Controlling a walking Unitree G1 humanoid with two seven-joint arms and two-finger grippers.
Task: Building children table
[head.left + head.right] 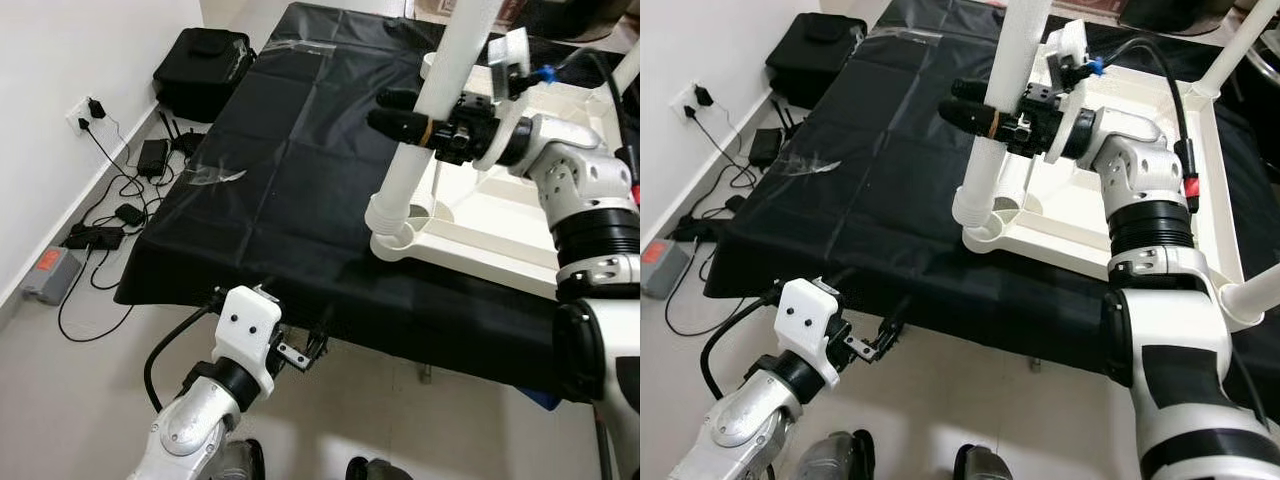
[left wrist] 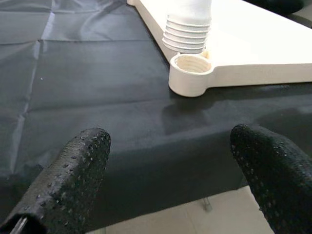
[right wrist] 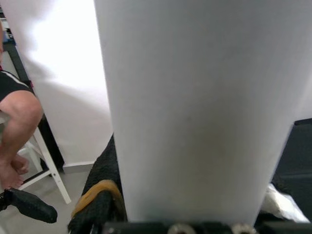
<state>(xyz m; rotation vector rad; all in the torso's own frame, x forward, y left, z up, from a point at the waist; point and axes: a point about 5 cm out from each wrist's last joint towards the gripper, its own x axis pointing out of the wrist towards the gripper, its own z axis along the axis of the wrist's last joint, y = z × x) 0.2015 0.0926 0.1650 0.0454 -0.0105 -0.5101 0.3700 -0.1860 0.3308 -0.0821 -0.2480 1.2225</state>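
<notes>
White table leg [image 1: 1002, 110] clamped in right tool [image 1: 975, 112], left tool [image 2: 165, 170] wide open

Tabletop [image 1: 500, 225] on cloth [image 1: 300, 170], frame right; leg [image 1: 430, 110] upright at its near-left corner; bag [image 1: 200, 60] upper left.

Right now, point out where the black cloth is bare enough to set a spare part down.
The bare stretch is the black cloth between the tabletop and the cloth's wall-side edge, with a strip along its near edge before the left gripper. It is crowded at the tabletop's corner, where the right gripper holds the white leg.
</notes>
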